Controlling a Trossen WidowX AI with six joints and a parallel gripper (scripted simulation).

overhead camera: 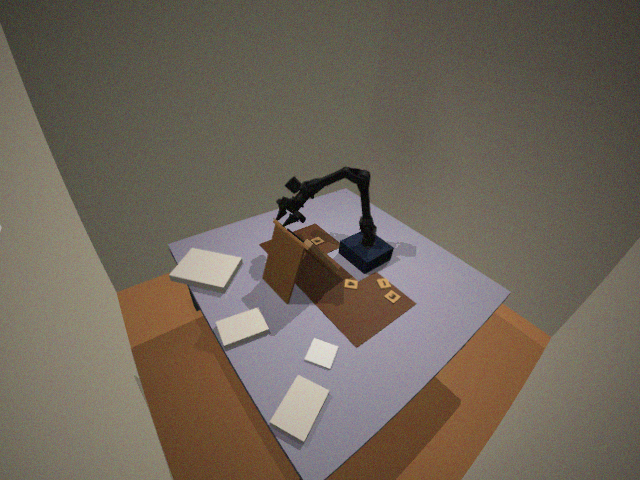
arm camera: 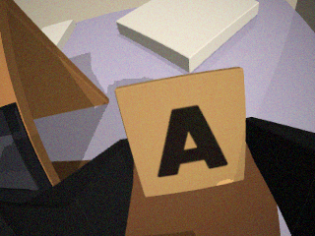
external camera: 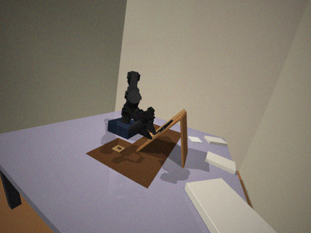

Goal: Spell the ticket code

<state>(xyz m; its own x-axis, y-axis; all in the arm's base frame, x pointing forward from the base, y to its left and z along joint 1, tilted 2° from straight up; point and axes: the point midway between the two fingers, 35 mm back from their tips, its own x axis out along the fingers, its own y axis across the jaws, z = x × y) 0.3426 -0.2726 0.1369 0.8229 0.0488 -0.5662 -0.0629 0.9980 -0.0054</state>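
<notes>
My gripper [overhead camera: 281, 222] [external camera: 153, 136] [arm camera: 188, 138] is shut on the A tile [arm camera: 192, 147], whose letter faces the wrist camera upright. It is at the left end of the sloping board [overhead camera: 283, 263] [external camera: 183, 142] in the top view; whether the tile touches the board is unclear. The dark letter rail [external camera: 166, 125] [arm camera: 20, 157] runs across the board's slope, left of the tile in the wrist view. One loose tile [overhead camera: 317, 240] [external camera: 118, 148] lies beyond the board. Three more tiles [overhead camera: 351, 283] [overhead camera: 383, 283] [overhead camera: 392, 296] lie on the brown mat [overhead camera: 356, 322] [external camera: 143, 175]. No ticket print is readable.
White slabs [overhead camera: 206, 267] [overhead camera: 241, 327] [overhead camera: 299, 408] [external camera: 226, 200] lie behind the board near the counter's edge. A thin white square [overhead camera: 321, 353] [external camera: 195, 139] lies among them. The blue arm base [overhead camera: 366, 251] [external camera: 117, 127] stands on the board's sloping side.
</notes>
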